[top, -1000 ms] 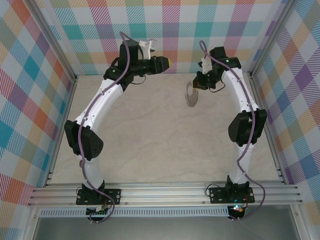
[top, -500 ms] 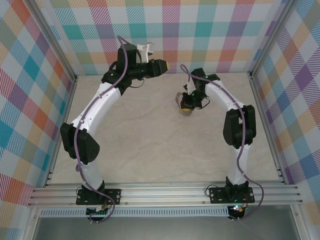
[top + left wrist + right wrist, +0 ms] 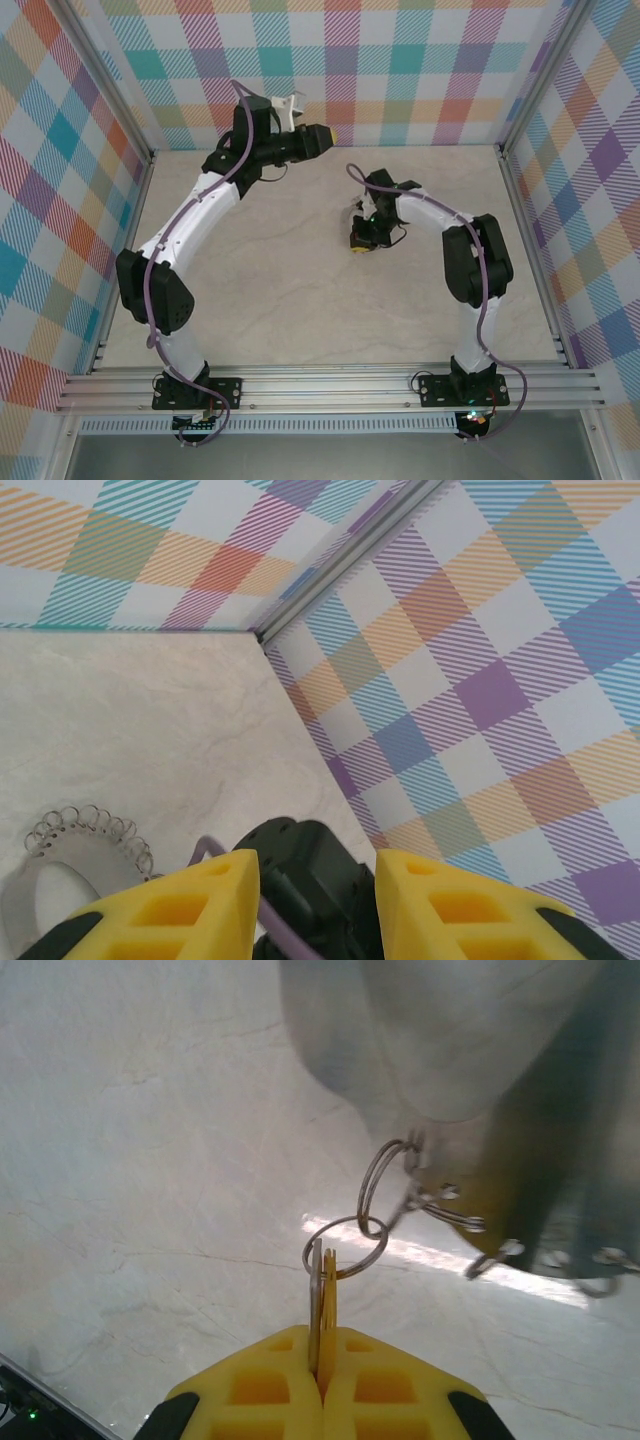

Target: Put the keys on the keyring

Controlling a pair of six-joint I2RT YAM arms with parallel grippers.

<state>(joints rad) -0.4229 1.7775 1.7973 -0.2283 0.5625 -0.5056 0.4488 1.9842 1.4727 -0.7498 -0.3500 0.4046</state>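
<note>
- Pinching the key (image 3: 320, 1295) edge-on, the right gripper (image 3: 321, 1342) has its yellow fingers pressed together, with only the thin blade between them.
- Just past the tips, a small wire ring (image 3: 345, 1220) loops round the key's upper end. It links to a second ring (image 3: 366, 1185) up and to the right.
- That second ring joins the keyring (image 3: 440, 1060). Its looped rim trails off to the right of the tips, and its grey body above them is blurred. Whether it rests on the surface cannot be told.
- Under and all around the tips lies the pale marbled table (image 3: 280, 290). From above, it is bare to the gripper's left and toward the near rail (image 3: 330, 385).
- On the gripper's right, its own white forearm arcs round, with the right wall (image 3: 590, 200) well beyond it.
- Farther back and to the left, well apart from the right gripper, the left gripper (image 3: 317, 872) hovers near the back wall (image 3: 400, 80). It is partly open, its two yellow fingers standing apart.
- Through that gap shows a black arm link (image 3: 320, 855) with a purple cable (image 3: 275, 935). The keyring's loops sit just outside its left finger.
- Beyond its tips, bare table runs to the corner post (image 3: 340, 565), where the plaid walls meet.
</note>
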